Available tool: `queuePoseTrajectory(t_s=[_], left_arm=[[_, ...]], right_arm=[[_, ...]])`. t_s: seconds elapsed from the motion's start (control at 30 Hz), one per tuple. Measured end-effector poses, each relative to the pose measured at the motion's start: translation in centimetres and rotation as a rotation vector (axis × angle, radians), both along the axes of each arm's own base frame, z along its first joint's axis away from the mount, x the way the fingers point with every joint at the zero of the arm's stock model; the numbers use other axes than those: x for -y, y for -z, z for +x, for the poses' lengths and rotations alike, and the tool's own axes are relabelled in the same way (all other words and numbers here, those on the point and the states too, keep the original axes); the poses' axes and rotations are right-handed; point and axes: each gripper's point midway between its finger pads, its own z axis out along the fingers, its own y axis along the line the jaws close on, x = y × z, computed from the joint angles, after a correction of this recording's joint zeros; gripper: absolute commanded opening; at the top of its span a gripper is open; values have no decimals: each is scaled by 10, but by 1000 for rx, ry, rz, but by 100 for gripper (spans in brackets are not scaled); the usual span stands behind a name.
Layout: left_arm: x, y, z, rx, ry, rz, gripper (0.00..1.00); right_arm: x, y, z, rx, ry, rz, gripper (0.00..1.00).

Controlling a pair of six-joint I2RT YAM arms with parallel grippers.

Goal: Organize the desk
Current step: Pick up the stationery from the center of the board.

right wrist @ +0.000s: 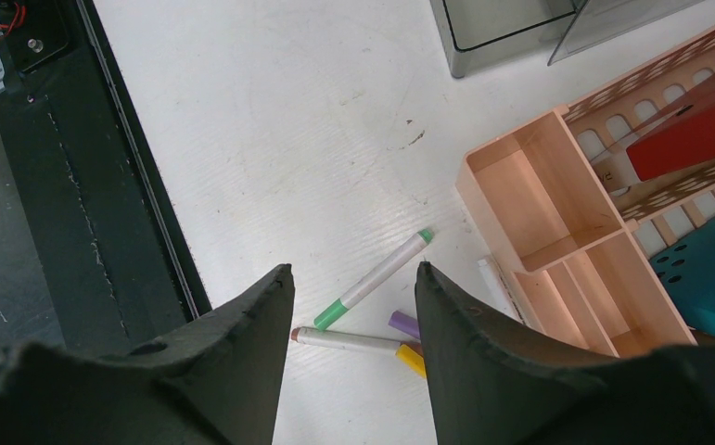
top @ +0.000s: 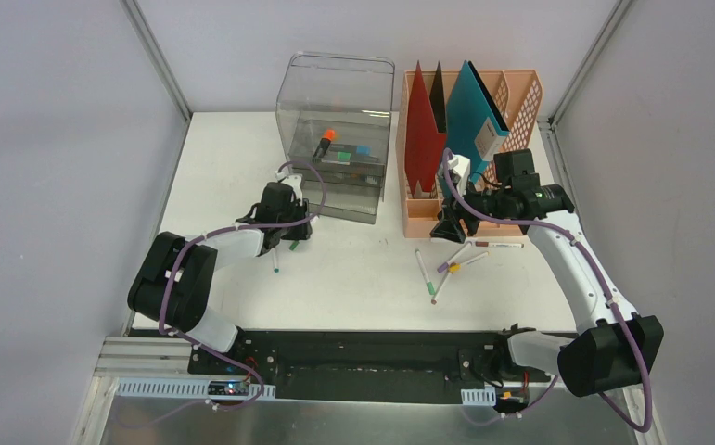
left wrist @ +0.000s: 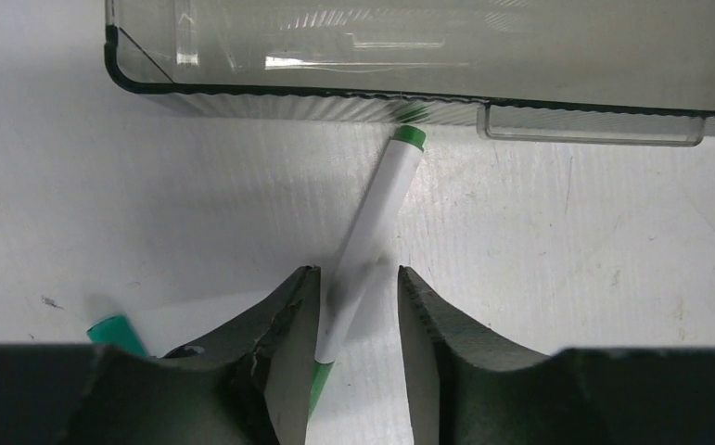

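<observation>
Where the white tabletop (top: 353,278) fills the middle of the overhead view, its long axis runs left to right. Its short sides face the grey walls (top: 57,139), and its near long edge meets the black base strip (top: 363,348) that carries the arms. Along the far edge stand a clear drawer box (top: 335,130) and, just beside it to the right, a peach file rack (top: 520,93). The widest bare room lies in the near middle and along the left side.

The left end effector (left wrist: 359,276) sits low in front of the drawer box, its fingers spread on either side of a white pen (left wrist: 381,199) with a green cap. A gap shows on the right side, so the pen is not pinched. The pen lies tilted, its cap away from the box.

The right end effector (right wrist: 353,273) hangs spread and empty above a few loose pens (top: 451,267) in front of the rack.
</observation>
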Motion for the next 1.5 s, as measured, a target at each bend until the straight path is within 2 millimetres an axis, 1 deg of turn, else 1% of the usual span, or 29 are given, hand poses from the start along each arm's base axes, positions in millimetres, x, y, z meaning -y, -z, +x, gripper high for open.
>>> queuePoseTrajectory(t_s=[0.17, 0.27, 0.33, 0.5, 0.7, 0.83, 1.0, 1.07, 1.1, 1.17, 1.2, 1.43, 1.5], left_arm=[[-3, 3, -3, -16, -9, 10, 24], [-4, 3, -6, -29, -10, 14, 22], [-4, 3, -8, -34, -11, 14, 20], [-6, 3, -16, -67, -23, 13, 20], [0, 5, -25, -90, -11, 25, 24], [6, 5, -31, -103, -9, 85, 25], [11, 7, -37, -107, -6, 190, 24], [10, 8, -36, -105, -13, 222, 22], [11, 8, -36, -108, -10, 234, 17], [11, 7, -35, -109, -15, 255, 3], [13, 7, -35, -112, -13, 260, 1], [14, 6, -37, -109, -22, 264, 0], [14, 5, -41, -101, -24, 240, 0]], right_arm=[[0, 0, 0, 0, 0, 0, 54], [0, 0, 0, 0, 0, 0, 54], [0, 0, 0, 0, 0, 0, 54], [0, 0, 0, 0, 0, 0, 54], [0, 0, 0, 0, 0, 0, 54], [1, 0, 0, -1, 3, 0, 54], [1, 0, 1, -1, 6, 0, 54], [1, 0, 1, -1, 6, 0, 54], [2, 0, 1, -1, 6, 0, 54], [2, 0, 1, -1, 6, 0, 54], [2, 0, 1, -1, 6, 0, 54], [2, 0, 1, -1, 6, 0, 54], [2, 0, 1, -1, 6, 0, 54]])
